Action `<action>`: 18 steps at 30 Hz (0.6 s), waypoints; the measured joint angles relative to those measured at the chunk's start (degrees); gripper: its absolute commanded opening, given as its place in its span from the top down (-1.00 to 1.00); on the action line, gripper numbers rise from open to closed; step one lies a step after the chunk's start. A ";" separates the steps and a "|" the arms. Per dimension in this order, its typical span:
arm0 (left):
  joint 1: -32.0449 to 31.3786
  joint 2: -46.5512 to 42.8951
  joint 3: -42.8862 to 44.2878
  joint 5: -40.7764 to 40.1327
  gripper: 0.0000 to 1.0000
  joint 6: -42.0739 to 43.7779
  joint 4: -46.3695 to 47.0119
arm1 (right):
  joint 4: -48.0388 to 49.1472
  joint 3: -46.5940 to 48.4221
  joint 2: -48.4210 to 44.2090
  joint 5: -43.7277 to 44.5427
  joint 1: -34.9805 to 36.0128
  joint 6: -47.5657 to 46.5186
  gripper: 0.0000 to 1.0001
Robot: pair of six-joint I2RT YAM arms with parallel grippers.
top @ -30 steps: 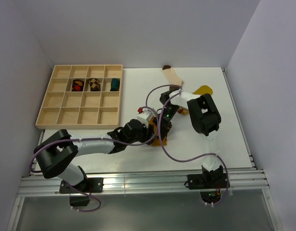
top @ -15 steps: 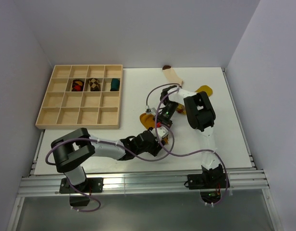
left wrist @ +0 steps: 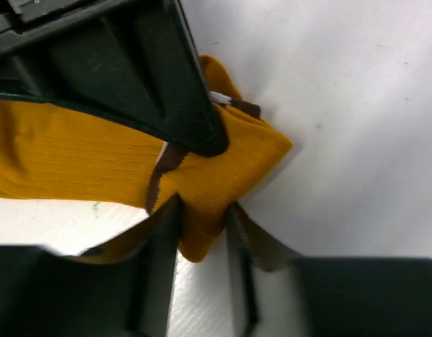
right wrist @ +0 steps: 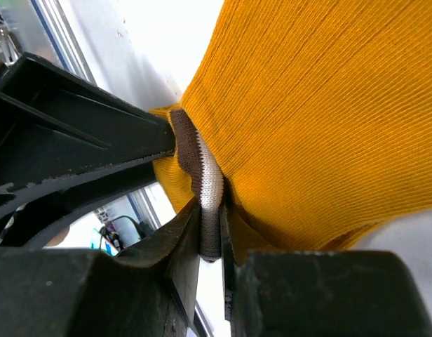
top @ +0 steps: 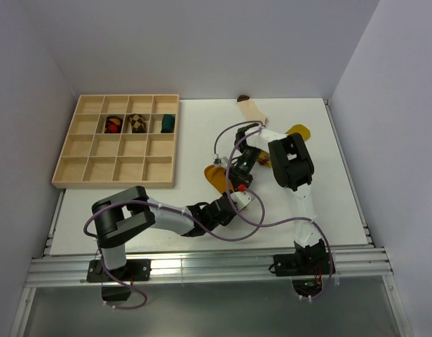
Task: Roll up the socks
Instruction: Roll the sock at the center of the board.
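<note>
A mustard-orange sock [top: 214,175] lies mid-table, left of my two grippers, which meet over it. My right gripper [top: 238,177] is shut on its white-and-dark striped cuff [right wrist: 209,186], and the mustard fabric [right wrist: 307,105] spreads above the fingers. My left gripper [top: 235,199] comes in from the near side. In the left wrist view its jaws [left wrist: 202,210] pinch a folded corner of the mustard sock [left wrist: 76,161], with the right gripper's dark finger [left wrist: 153,77] just above. A cream sock with a brown toe [top: 252,110] lies at the far edge. A bright yellow sock [top: 298,131] shows behind the right arm.
A wooden compartment tray [top: 56,175] stands at the far left. Its second row holds a red-and-dark bundle [top: 113,124], a brown-checkered bundle [top: 136,123] and a teal bundle [top: 167,123]. Purple cables loop over the table around both arms.
The left arm has swung its gripper right and toward the near edge, then narrowed its jaws onto the sock's corner. The mustard sock now shows left of the right gripper, which stays shut on the cuff.
</note>
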 measured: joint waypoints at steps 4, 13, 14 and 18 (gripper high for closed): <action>0.07 0.07 0.28 -0.52 0.83 1.14 -0.57 | -0.28 0.09 0.02 -0.02 0.00 -0.28 0.38; 2.71 0.04 3.96 8.31 0.99 -1.55 -6.49 | -0.28 -0.33 -1.77 -0.42 -0.17 2.14 -0.11; 3.87 0.04 4.79 10.82 0.99 -2.78 -7.63 | 1.38 -1.14 -2.97 -0.37 -0.37 2.91 -0.16; 7.72 0.04 7.45 19.23 0.99 -7.89 -12.02 | 11.74 -5.18 -9.73 -0.09 -2.89 7.52 -0.19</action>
